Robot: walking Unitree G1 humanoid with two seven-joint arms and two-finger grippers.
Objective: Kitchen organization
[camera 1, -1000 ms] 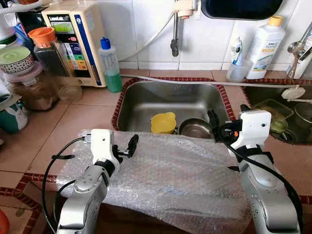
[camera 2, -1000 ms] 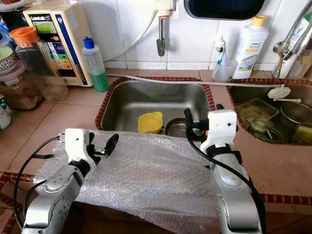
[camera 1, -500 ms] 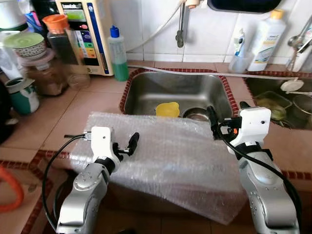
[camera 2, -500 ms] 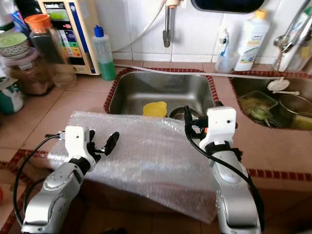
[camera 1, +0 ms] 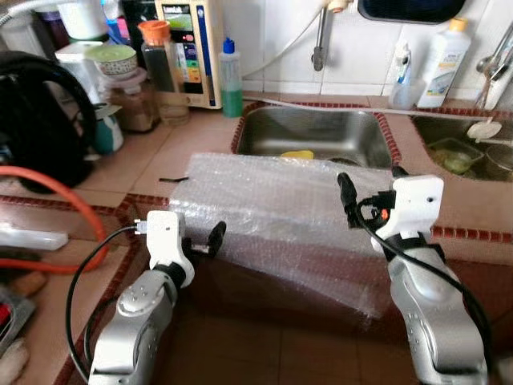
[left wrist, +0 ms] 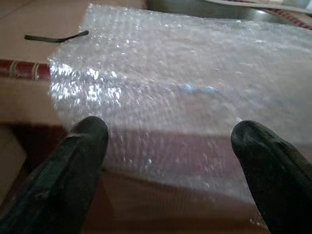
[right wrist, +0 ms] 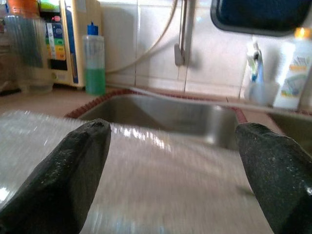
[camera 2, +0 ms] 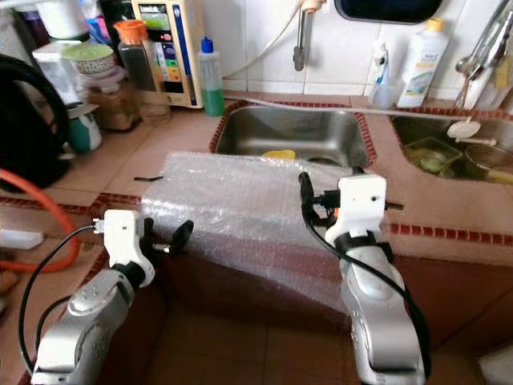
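Note:
A clear bubble wrap sheet (camera 1: 280, 200) lies over the counter in front of the steel sink (camera 1: 321, 132) and hangs down past the front edge. My left gripper (camera 1: 215, 234) is open, low beside the sheet's hanging left corner; between its fingers (left wrist: 83, 146) I see the wrap (left wrist: 185, 87). My right gripper (camera 1: 346, 192) is open above the sheet's right part, pointing toward the sink (right wrist: 161, 114). Neither holds anything. A yellow cup (camera 1: 298, 154) sits in the sink.
At the back stand a green soap bottle (camera 1: 232, 68), a water purifier (camera 1: 188, 48), jars (camera 1: 132, 96) and a white bottle (camera 1: 441, 52). A black kettle (camera 1: 40, 120) and an orange hose (camera 1: 80, 208) lie at the left. A second sink (camera 1: 465, 152) is at the right.
The whole view has pulled back from the counter, so both arms now hang in front of its edge instead of over it. Both grippers stay open.

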